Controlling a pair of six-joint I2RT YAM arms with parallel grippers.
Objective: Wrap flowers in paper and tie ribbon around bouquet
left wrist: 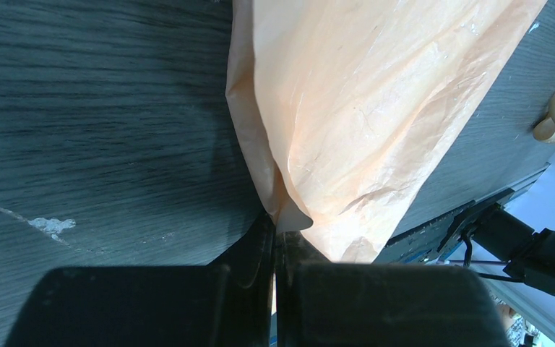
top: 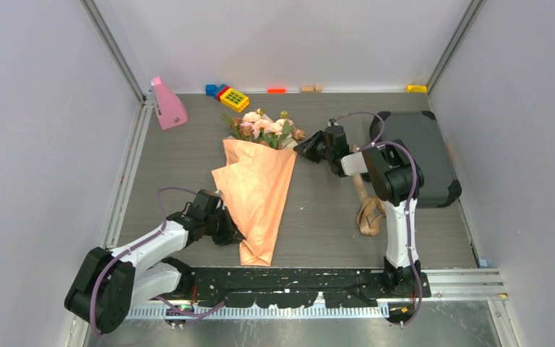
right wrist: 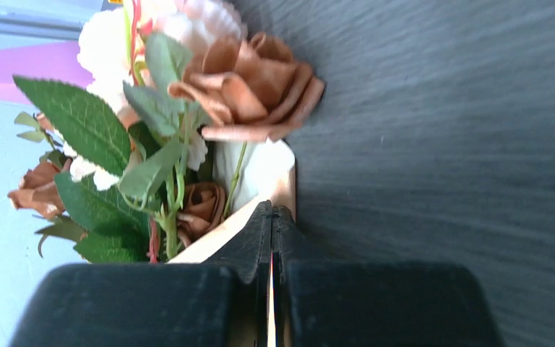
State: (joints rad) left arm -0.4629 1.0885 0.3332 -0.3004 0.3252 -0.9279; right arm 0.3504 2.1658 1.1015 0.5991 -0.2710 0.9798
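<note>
surface: grey wood-grain table (top: 318, 231), pale walls around; toys (top: 233, 97) sat at the far edge.
bouquet (top: 256, 195): we found it lying flat mid-table, between the two grippers.
left gripper (left wrist: 274, 225): clenched on the paper (left wrist: 361, 108) edge, low on the left side.
right gripper (right wrist: 272, 214): pinched shut on the paper's top corner, just beside the flowers (right wrist: 246, 79).
why: we judged both pinches kept the wrap from springing open before tying.
ribbon (top: 367, 211): loose on the table, well right of the bouquet, untouched.
axis: long axis ran near to far; blooms pointed at the far wall, tapered tip at the near edge.
</note>
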